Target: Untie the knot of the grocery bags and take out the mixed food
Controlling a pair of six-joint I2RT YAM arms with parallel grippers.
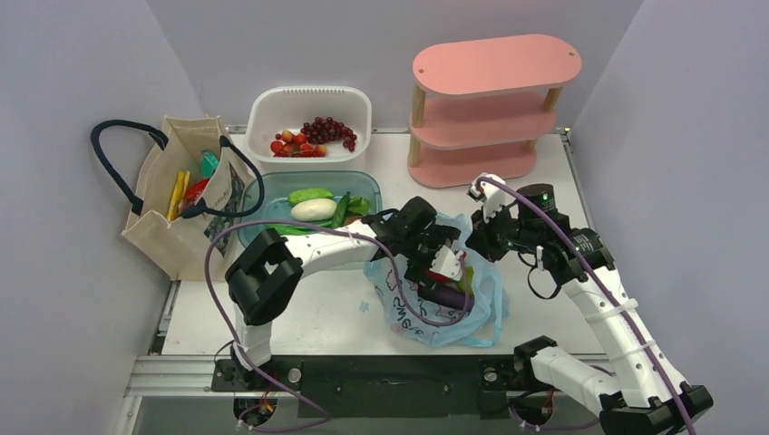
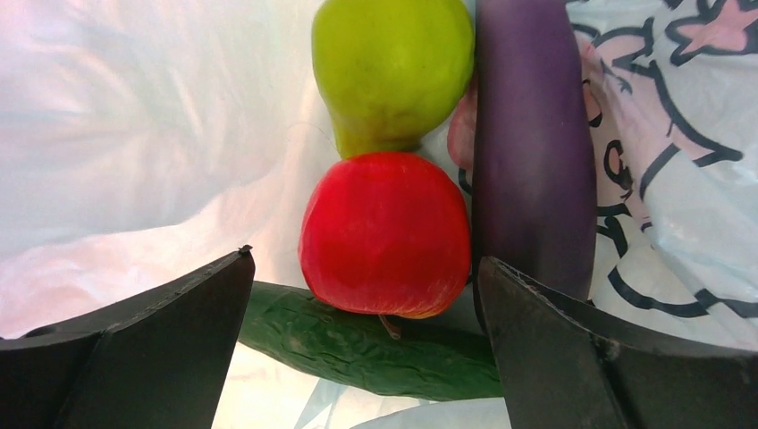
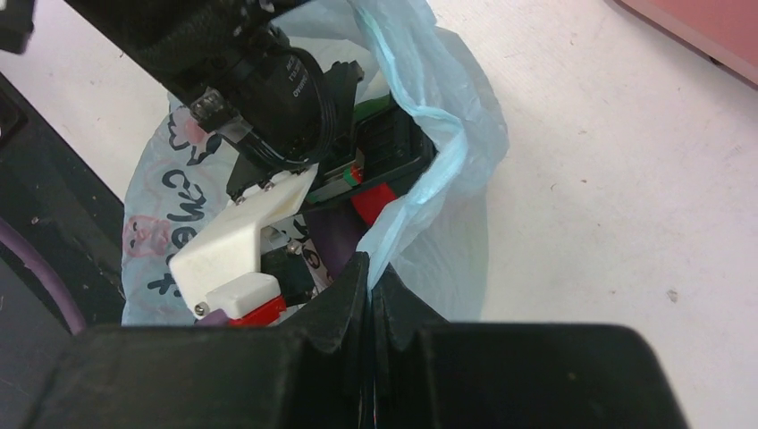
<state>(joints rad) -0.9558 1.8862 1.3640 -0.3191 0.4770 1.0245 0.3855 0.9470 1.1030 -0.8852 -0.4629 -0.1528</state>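
Blue bag point(image 1: 426, 317) sat at lower centre of the top view with its mouth open. No knot was seen, so the step was judged to be taking out food.

Left gripper point(image 2: 364, 259) was inside the bag with its fingers apart. The red fruit point(image 2: 384, 214) lay between the tips at mid-frame. Pear point(image 2: 393, 71) was above it, eggplant point(image 2: 534, 143) at its right and cucumber point(image 2: 357, 349) beneath.

Right gripper point(image 3: 369, 277), at lower centre of its own view, was pinched together on the bag's rim.

The next move likely called for closing on the fruit without catching the eggplant.

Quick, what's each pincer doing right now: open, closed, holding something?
Left pincer: open, straddling the red fruit, not gripping it.
Right pincer: closed on the edge of the light blue plastic bag.
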